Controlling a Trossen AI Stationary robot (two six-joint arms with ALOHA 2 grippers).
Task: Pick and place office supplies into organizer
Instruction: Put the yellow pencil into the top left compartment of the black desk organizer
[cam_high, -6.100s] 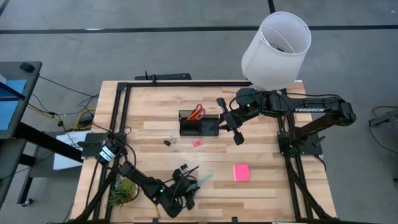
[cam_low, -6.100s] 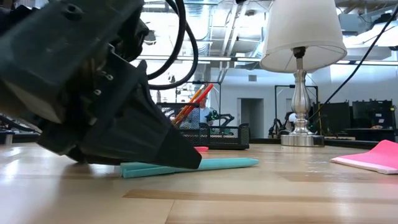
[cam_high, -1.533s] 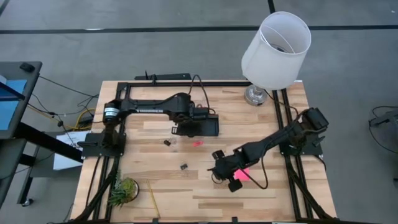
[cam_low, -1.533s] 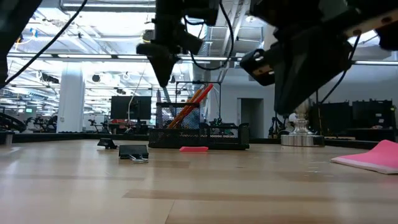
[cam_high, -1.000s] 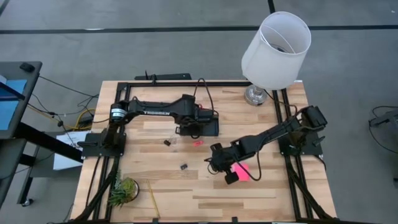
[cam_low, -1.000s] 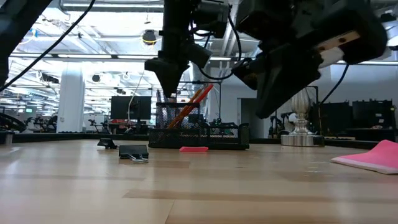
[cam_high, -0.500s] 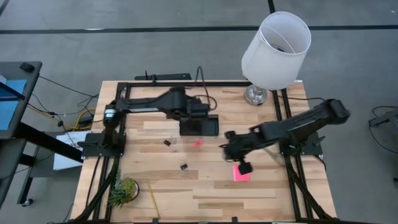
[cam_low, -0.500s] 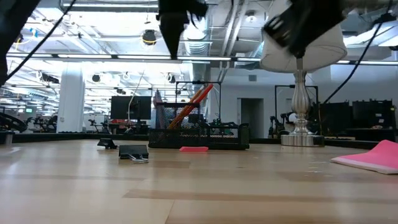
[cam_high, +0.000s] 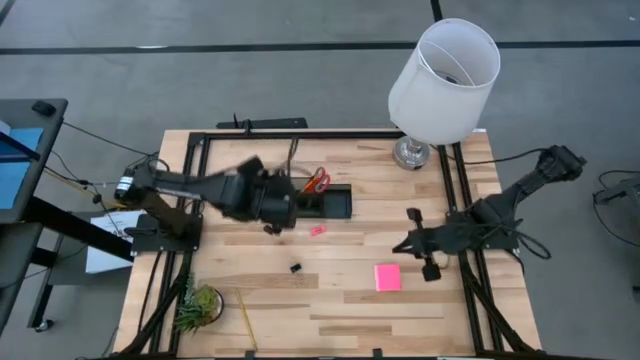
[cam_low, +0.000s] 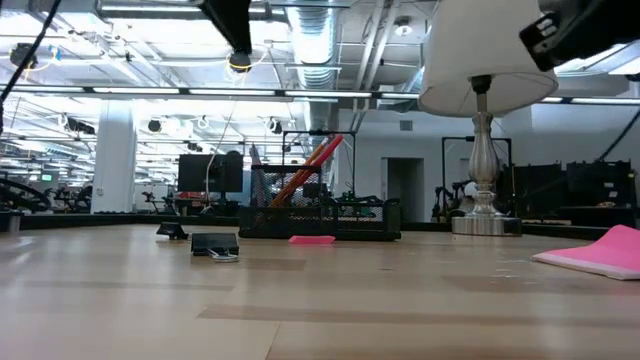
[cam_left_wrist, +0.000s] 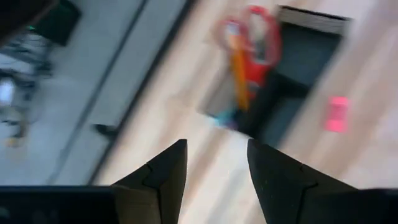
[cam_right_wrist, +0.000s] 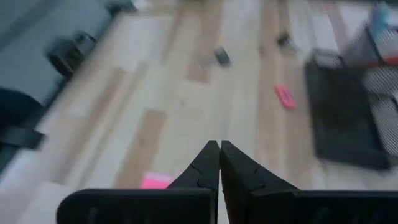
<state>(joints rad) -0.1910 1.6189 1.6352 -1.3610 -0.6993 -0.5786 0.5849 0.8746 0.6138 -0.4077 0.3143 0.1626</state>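
Right now the organizer (cam_high: 325, 205) sits mid-table toward the far edge: small black mesh tray w/ a taller box compartment on its left end and a low flat section on the right. Red-handled scissors (cam_high: 317, 181) stand tilted in the tall box along w/ an orange pen (cam_left_wrist: 239, 71); a teal tip shows at the box's base in the left wrist view, blurred.

Near the tray's front edge lies the tiny pink eraser (cam_high: 317, 231), apart from it. A black clip (cam_high: 296, 267) lies further toward the near edge; another clip (cam_high: 269, 229) is just under the left gripper (cam_high: 272, 205). That gripper hangs above the table just left of the organizer, fingers (cam_left_wrist: 163, 174) parted w/ nothing between them.

Square bright-pink sticky pad (cam_high: 387, 277) lies flat on the right half, well apart from the tray. Right gripper (cam_high: 405, 243) is raised beside the pad, jaws pressed together, empty.

A yellow pencil (cam_high: 243, 313) lies near the front-left edge.
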